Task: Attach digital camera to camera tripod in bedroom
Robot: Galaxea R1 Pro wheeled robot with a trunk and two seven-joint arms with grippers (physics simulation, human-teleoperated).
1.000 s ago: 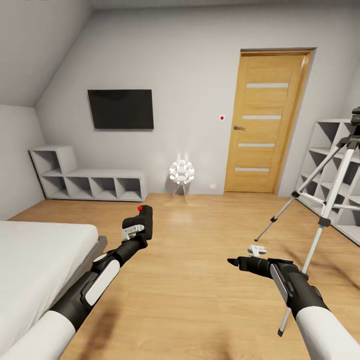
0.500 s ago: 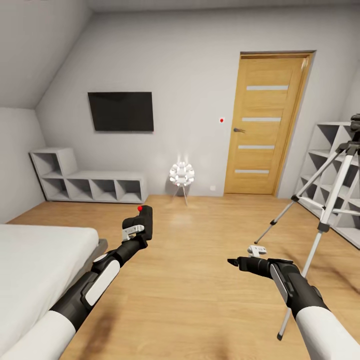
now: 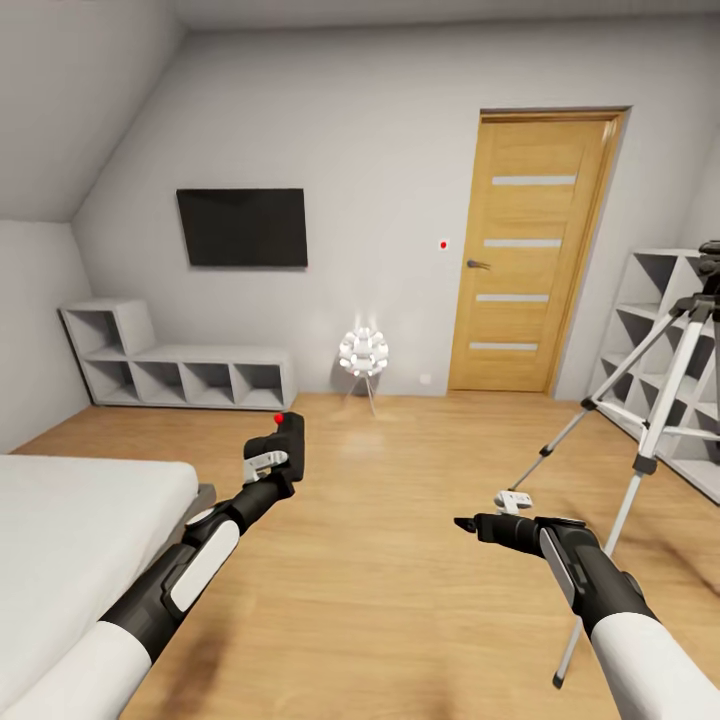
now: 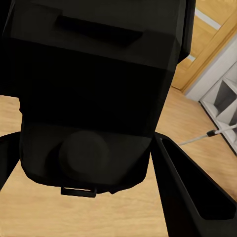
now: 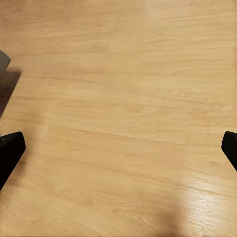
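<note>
Black digital camera (image 3: 290, 437), clamped upright in left gripper (image 3: 277, 455) above the wood floor (image 3: 400, 600) just off the bed's (image 3: 70, 520) corner; right gripper (image 3: 466, 524) spread wide, empty; camera tripod (image 3: 650, 420) by right-hand shelves (image 3: 660, 300): approach squarely, keep camera level.

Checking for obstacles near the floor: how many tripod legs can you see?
3. On the camera tripod, one leg splays toward the door, one comes down beside the right arm, one is partly cut off at the picture's edge.
</note>
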